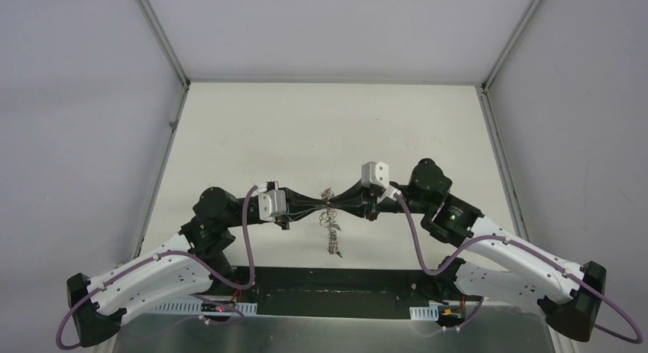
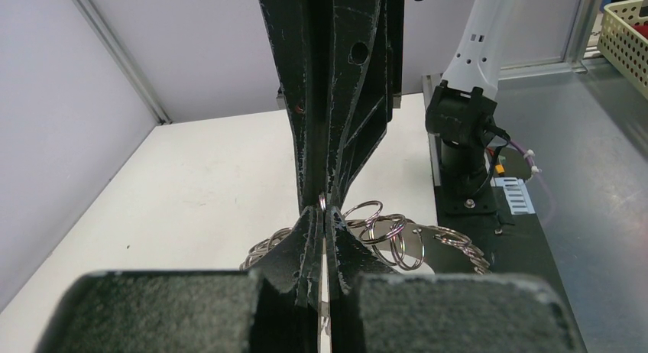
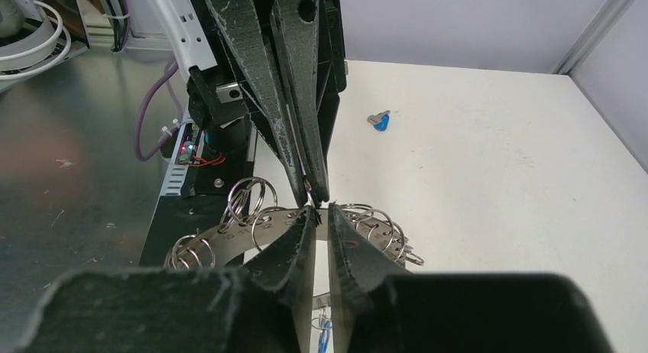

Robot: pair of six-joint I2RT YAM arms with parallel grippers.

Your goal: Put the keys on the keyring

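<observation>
The keyring (image 1: 330, 215), a flat silvery band edged with many wire loops, hangs above the table between both grippers. My left gripper (image 2: 325, 215) is shut on the keyring's (image 2: 428, 242) band, which shows edge-on between its fingers. My right gripper (image 3: 319, 209) meets it tip to tip. Only a narrow slit shows between its fingers, which are still closing on the keyring (image 3: 229, 231). A blue key (image 3: 380, 121) lies alone on the white table. Another blue key (image 3: 324, 339) dangles under the ring, seen through the slit.
A black base strip (image 1: 336, 280) and metal shelf run along the near table edge under the arms. White walls with aluminium frame posts (image 1: 489, 70) enclose the table. A cream basket (image 2: 626, 32) stands off the table to the right.
</observation>
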